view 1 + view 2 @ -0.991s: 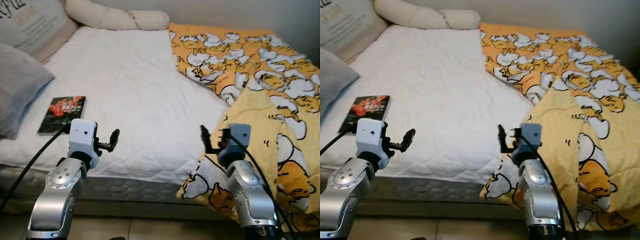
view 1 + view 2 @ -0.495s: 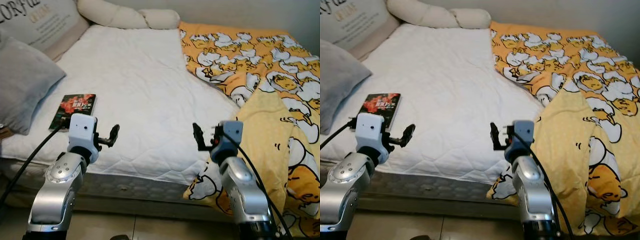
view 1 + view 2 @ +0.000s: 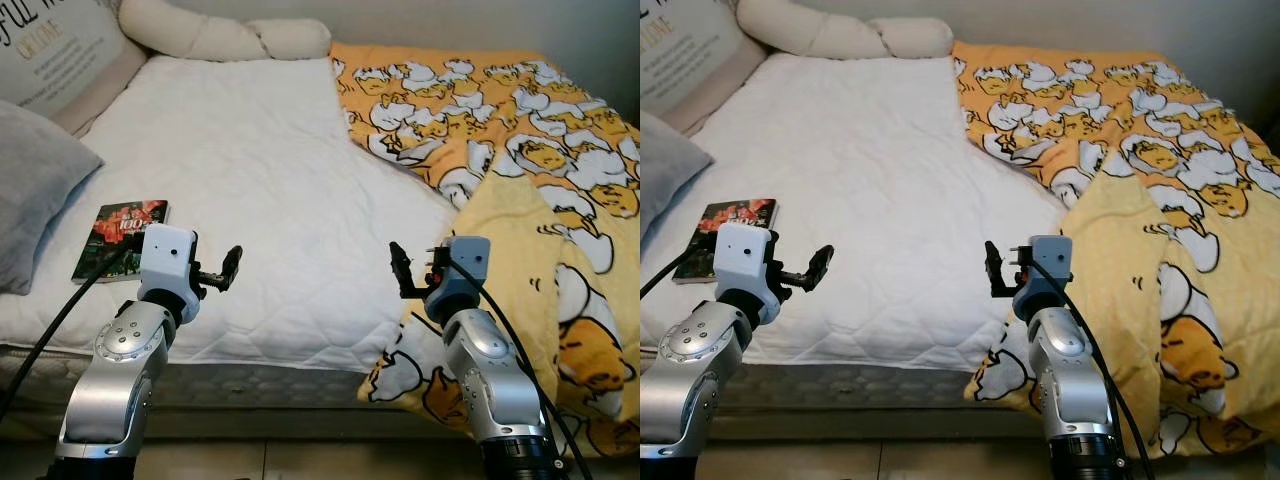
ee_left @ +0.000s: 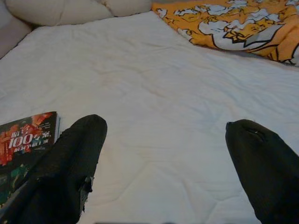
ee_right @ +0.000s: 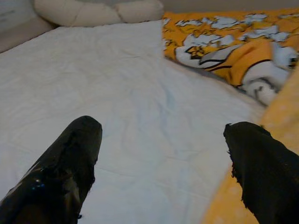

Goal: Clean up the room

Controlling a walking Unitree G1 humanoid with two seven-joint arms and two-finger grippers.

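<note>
A dark book [image 3: 120, 238] with a red cover picture lies flat near the left front edge of the white bed [image 3: 250, 170]. A yellow blanket [image 3: 520, 150] with a cartoon pattern covers the bed's right side and hangs over its front edge. My left gripper [image 3: 230, 268] is held up over the front edge, just right of the book, open and empty; the book [image 4: 23, 144] lies beside one finger in the left wrist view. My right gripper [image 3: 402, 272] hovers open and empty at the blanket's hanging edge, and the bare sheet [image 5: 140, 112] lies beyond its fingertips.
A grey pillow [image 3: 30, 190] lies at the left edge by the book. A printed cushion [image 3: 60, 55] and a cream bolster [image 3: 220, 38] sit at the head. Tiled floor [image 3: 300, 455] runs along the bed's front.
The whole picture has swung a little, so the camera moved. Both arms keep the same raised pose with fingers open. Book, blanket and pillows lie as before.
</note>
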